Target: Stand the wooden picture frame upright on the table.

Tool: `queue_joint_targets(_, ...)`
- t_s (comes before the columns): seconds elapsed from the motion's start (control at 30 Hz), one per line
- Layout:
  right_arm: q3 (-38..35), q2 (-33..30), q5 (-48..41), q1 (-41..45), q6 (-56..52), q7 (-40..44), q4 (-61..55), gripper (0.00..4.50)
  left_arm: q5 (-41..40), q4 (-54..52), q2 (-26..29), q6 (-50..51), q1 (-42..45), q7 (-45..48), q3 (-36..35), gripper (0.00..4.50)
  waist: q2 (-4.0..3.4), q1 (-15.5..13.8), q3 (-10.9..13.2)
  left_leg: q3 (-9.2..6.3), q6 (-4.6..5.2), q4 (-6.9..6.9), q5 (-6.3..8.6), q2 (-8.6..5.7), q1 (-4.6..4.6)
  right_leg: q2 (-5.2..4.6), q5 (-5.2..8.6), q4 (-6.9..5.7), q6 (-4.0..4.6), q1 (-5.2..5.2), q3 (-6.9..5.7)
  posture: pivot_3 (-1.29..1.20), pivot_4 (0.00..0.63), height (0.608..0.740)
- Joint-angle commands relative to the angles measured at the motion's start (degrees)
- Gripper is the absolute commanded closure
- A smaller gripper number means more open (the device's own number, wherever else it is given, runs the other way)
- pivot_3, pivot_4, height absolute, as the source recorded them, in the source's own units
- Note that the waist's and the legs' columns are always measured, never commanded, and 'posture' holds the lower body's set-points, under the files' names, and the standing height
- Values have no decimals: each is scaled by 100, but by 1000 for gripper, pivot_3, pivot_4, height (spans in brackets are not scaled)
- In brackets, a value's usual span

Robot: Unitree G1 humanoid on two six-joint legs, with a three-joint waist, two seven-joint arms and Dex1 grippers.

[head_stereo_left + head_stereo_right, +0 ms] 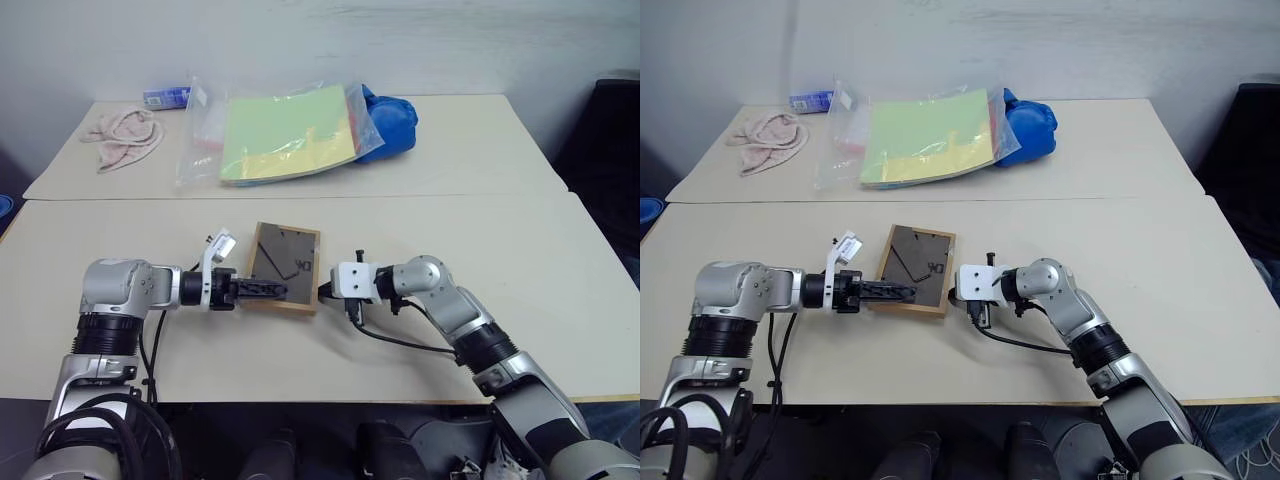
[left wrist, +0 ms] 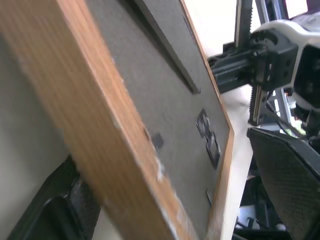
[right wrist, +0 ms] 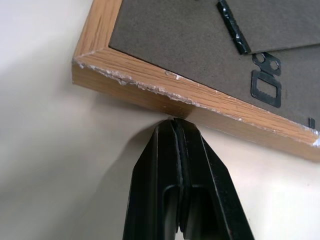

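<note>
The wooden picture frame (image 1: pixel 285 262) is raised off the table (image 1: pixel 450 240), dark back panel and folded stand facing up. My left gripper (image 1: pixel 265 290) reaches in from the left at the frame's near left corner. It is open, and in the left wrist view one finger (image 2: pixel 50 215) sits low beside the frame's wooden edge (image 2: pixel 115 130) while the other (image 2: pixel 285 175) stands far off past the frame's far edge. My right gripper (image 3: pixel 175 122) is shut, its tips pressed against the frame's (image 3: pixel 190 45) right side edge.
On the far table section lie a clear bag of green and yellow paper (image 1: pixel 285 135), a blue bundle (image 1: pixel 390 125), a pink cloth (image 1: pixel 125 135) and a small blue packet (image 1: pixel 165 97). A straight seam (image 1: pixel 400 196) joins the two sections.
</note>
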State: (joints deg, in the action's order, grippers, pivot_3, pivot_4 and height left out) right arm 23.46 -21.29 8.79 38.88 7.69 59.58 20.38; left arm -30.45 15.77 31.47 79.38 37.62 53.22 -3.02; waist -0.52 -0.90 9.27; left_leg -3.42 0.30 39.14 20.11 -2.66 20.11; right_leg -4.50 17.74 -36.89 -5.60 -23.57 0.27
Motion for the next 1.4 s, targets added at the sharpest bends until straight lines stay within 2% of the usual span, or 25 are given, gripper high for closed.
queue_joint_targets(0.03,-47,-42,-55,46,107,16,-127,4500,-60,187,-113,176,-209,-73,306,1258,1,12,0,0,0,0,0,0,2,0,0,1,0,-2,0,0,150,740)
queue_joint_targets(0.27,-380,-489,-476,-271,-204,260,-665,4500,-536,-229,408,438,-281,318,224,3236,9,101,4,-10,-2,-3,0,4,16,1,0,5,0,-11,-9,0,150,740)
queue_joint_targets(0.33,-628,-709,-868,-434,-632,468,-1120,4500,-766,-505,496,580,-326,351,113,3504,13,123,9,-11,-4,-4,0,8,21,2,0,10,-1,-12,-9,0,150,740)
queue_joint_targets(0.37,-875,-844,-1363,-496,-1303,647,-1527,4500,-909,-689,501,680,-321,348,6,3602,17,126,17,-10,-6,-5,0,12,23,5,0,9,-1,-12,-10,0,150,740)
queue_joint_targets(0.4,-1084,-937,-1804,-526,-1919,764,-1875,4500,-1012,-842,492,735,-321,325,-73,3645,18,123,25,-11,-8,-5,1,17,28,7,0,10,-1,-15,-11,0,150,740)
queue_joint_targets(0.5,-1712,-1079,-3311,-263,-4000,817,-2814,3919,-1304,-1310,314,915,-237,191,-322,3645,26,146,43,-11,-14,-5,-1,26,40,12,0,15,-1,-28,-12,0,150,740)
queue_joint_targets(0.6,-1939,-937,-4053,182,-5125,529,-3196,2869,-1392,-1622,64,909,-133,-3,-316,3645,29,169,45,-12,-24,-8,-2,35,44,19,0,25,-1,-35,-12,0,150,740)
queue_joint_targets(0.67,-1943,-675,-4291,503,-5570,239,-3170,2242,-1430,-1721,-157,878,-26,-149,-304,3645,29,172,45,-14,-26,-11,-3,36,44,20,0,28,-1,-36,-14,0,150,740)
queue_joint_targets(0.73,-1934,-466,-4381,714,-5807,-3,-3052,1432,-1459,-1815,-265,801,20,-214,-261,3645,31,164,46,-14,-26,-12,-2,35,44,19,0,31,-1,-36,-13,0,150,740)
queue_joint_targets(0.77,-1917,-356,-4375,812,-5844,-103,-2941,1220,-1463,-1851,-305,735,41,-231,-228,3645,32,159,47,-14,-26,-12,-3,35,46,19,0,32,-1,-37,-14,0,150,740)
queue_joint_targets(0.87,-1802,-175,-4274,981,-5824,-241,-2700,171,-1538,-1857,-414,681,128,-273,-235,3645,32,154,47,-14,-25,-10,-3,29,64,15,0,31,-1,-54,-12,0,150,740)
queue_joint_targets(0.9,-1760,-168,-4289,1001,-5839,-219,-2709,18,-1550,-1879,-408,654,138,-268,-210,3645,32,156,47,-14,-25,-5,-3,28,77,15,0,26,-1,-68,-12,0,150,740)
queue_joint_targets(0.97,-1719,-174,-4378,1027,-5861,-148,-2798,0,-1555,-1934,-364,604,129,-252,-140,3645,33,156,47,-14,-27,4,-10,22,121,11,0,-5,-1,-112,-11,0,150,740)
queue_joint_targets(1.2,-1755,-301,-4522,1102,-5919,-100,-2911,0,-1705,-2033,-219,558,78,-167,-83,3645,34,167,48,-14,-29,1,-12,23,120,11,0,2,-1,-112,-13,0,150,740)
queue_joint_targets(1.4,-2040,-921,-4428,1137,-5738,94,-2375,0,-1651,-1944,-111,398,99,-195,-1,3645,44,148,54,-14,-29,0,-12,22,120,10,0,8,-1,-110,-14,0,150,740)
